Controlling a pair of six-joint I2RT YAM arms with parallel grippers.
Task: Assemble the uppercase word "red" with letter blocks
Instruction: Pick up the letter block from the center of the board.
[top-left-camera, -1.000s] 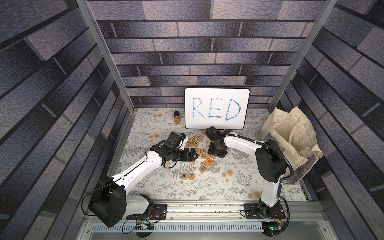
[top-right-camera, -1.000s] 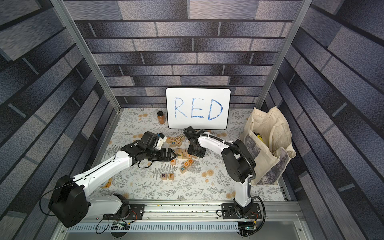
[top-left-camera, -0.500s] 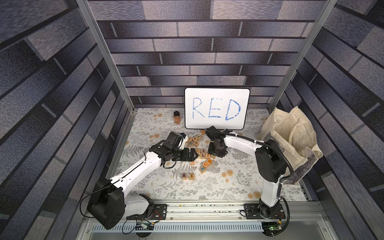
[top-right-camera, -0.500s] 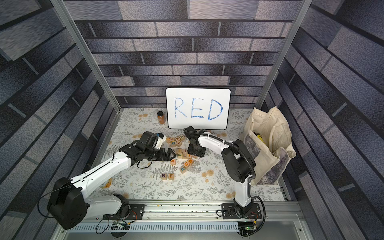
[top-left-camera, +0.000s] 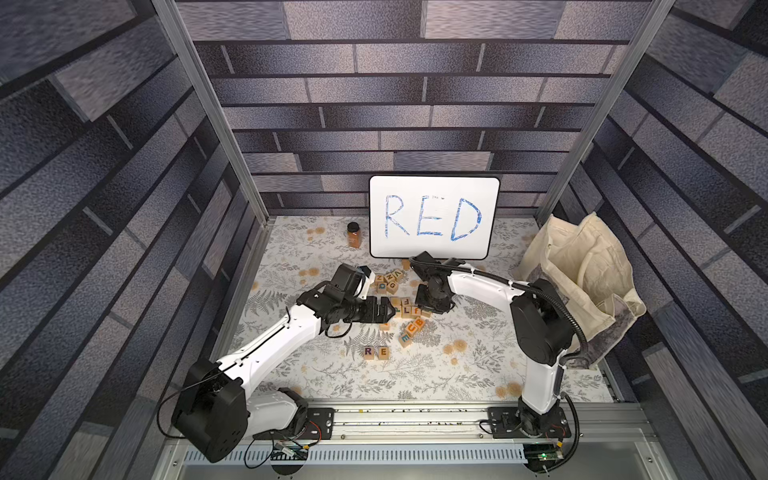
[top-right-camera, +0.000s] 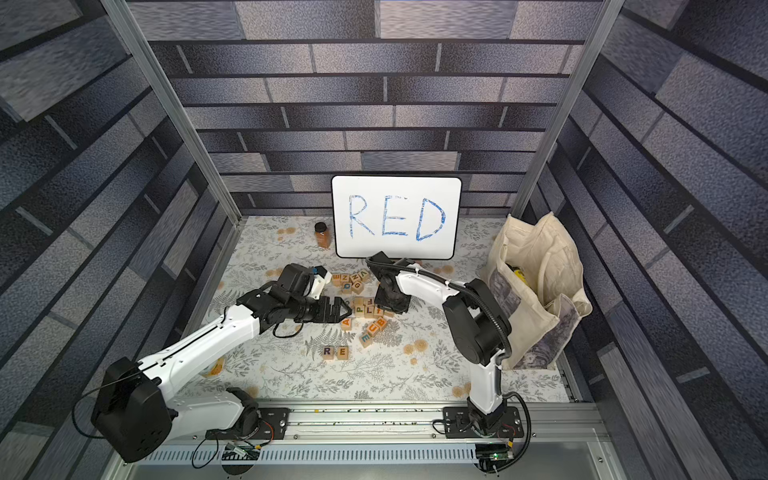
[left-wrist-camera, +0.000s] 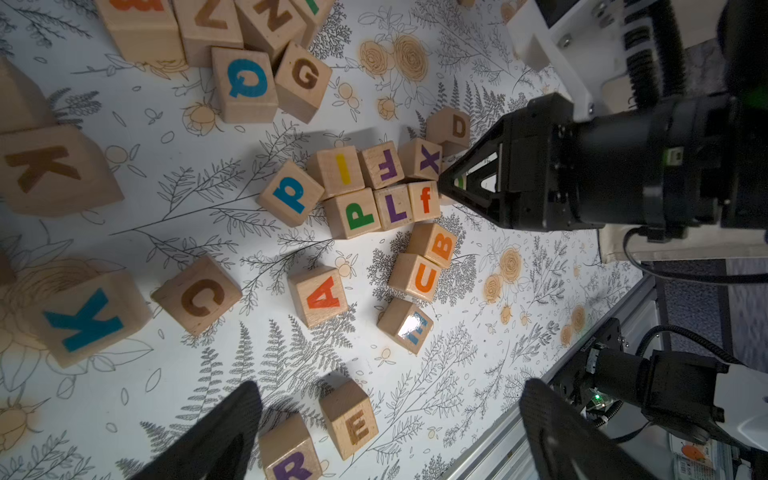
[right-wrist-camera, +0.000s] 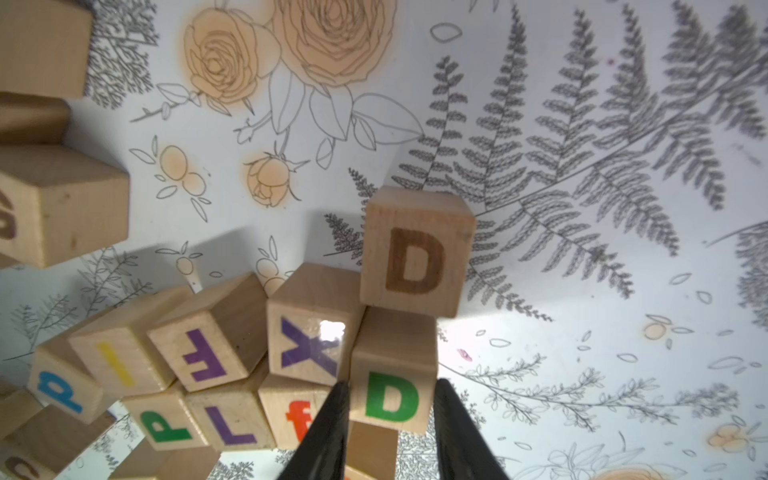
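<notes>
The green D block (right-wrist-camera: 390, 401) sits clamped between the two fingers of my right tool (right-wrist-camera: 390, 384), at the edge of the loose cluster in the middle of the surface (top-left-camera: 478, 374). The purple X block (right-wrist-camera: 307, 345) is just beside it and a brownish D block (right-wrist-camera: 415, 253) is close behind it. Set against the earlier top views, almost nothing has shifted: both arms and the scattered blocks lie as they did, and my right tool has only closed in on the D, too small a change to make out from above.

The purple R block (top-left-camera: 368, 352) and orange E block (top-left-camera: 383, 352) stand side by side nearer the rail, apart from the cluster. My left tool (left-wrist-camera: 390, 388) hangs above that pair with its fingers spread wide, holding nothing.

In both top views my right wrist covers the green D entirely. The left wrist view shows only a sliver of green between the fingers. There, glare washes out the letter on one block (left-wrist-camera: 409, 326). Whether the green D touches the surface I cannot tell.
</notes>
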